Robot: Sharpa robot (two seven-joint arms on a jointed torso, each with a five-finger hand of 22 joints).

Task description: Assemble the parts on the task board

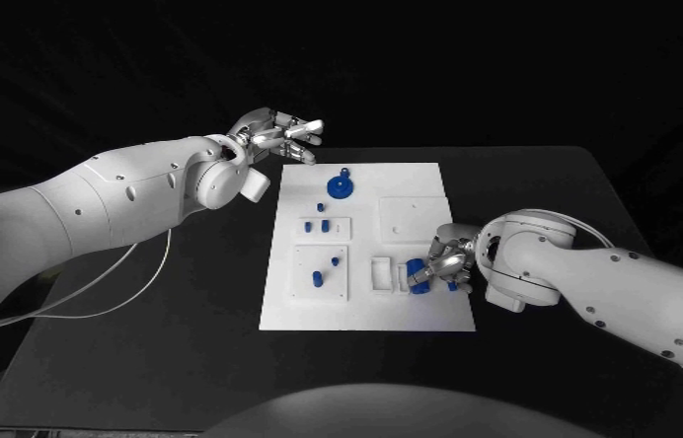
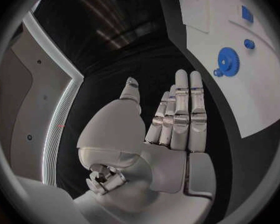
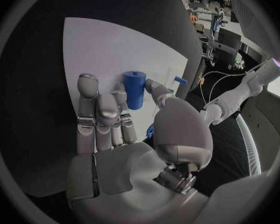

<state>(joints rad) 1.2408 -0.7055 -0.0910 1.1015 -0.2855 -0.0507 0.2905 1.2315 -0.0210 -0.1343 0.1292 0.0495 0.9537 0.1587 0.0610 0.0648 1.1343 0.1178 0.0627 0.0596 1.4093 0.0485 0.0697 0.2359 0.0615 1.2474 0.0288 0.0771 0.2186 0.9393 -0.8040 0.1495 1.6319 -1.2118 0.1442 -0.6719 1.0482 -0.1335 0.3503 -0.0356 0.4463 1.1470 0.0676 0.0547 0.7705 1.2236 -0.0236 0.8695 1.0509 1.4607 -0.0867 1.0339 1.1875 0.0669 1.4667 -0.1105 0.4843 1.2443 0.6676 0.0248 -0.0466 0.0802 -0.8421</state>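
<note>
Right hand (image 1: 443,263), polished silver, sits at the lower right of the flat white task board (image 1: 427,177) and pinches a smooth blue cylinder (image 3: 135,89) between thumb and fingertips. Left hand (image 1: 279,134) hovers off the board's upper-left corner, fingers extended, holding nothing. A toothed blue gear (image 1: 341,182) lies near the board's top edge.

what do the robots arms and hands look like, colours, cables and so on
Both arms are smooth, rounded white shells. The left hand and right hand are silver metal with jointed, segmented fingers. Thin white cables loop beneath the left arm, and another arcs over the right wrist.
</note>
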